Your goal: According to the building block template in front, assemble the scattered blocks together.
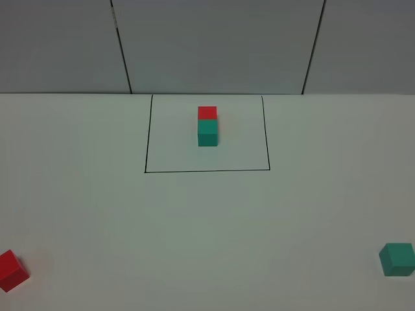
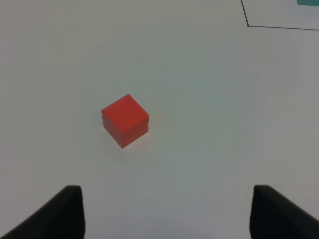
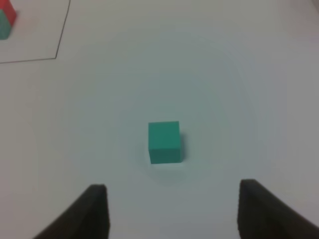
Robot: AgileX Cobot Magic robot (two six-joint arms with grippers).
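Grey wall panels point(image 1: 214, 45) split by dark seams rise behind a plain white worktop point(image 1: 78, 214), and bare white surface separates the loose cubes on it from the template. A thin black rectangular outline point(image 1: 207, 171) is drawn against the middle of the worktop's far edge. Inside it sits the building block template point(image 1: 207, 129), a small red cube touching an equal teal-green cube, with the red one on the far side and the teal one toward the near edge. The pair lies in the far half of the frame, roughly centred between its left and right lines. The loose red matte cube point(image 1: 11, 270) rests toward the near left corner of the worktop, turned so that one of its corners faces the near edge. The loose teal-green matte cube point(image 1: 397, 259) rests toward the near right corner, sitting nearly square to the edges. The two are well apart from each other and from the outline. The left end effector point(image 2: 167, 199) hangs above the worktop just short of the red cube, its dark fingers spread wide and holding nothing. The right end effector point(image 3: 173, 194) hangs likewise just short of the teal-green cube, its fingers parted and gripping nothing.
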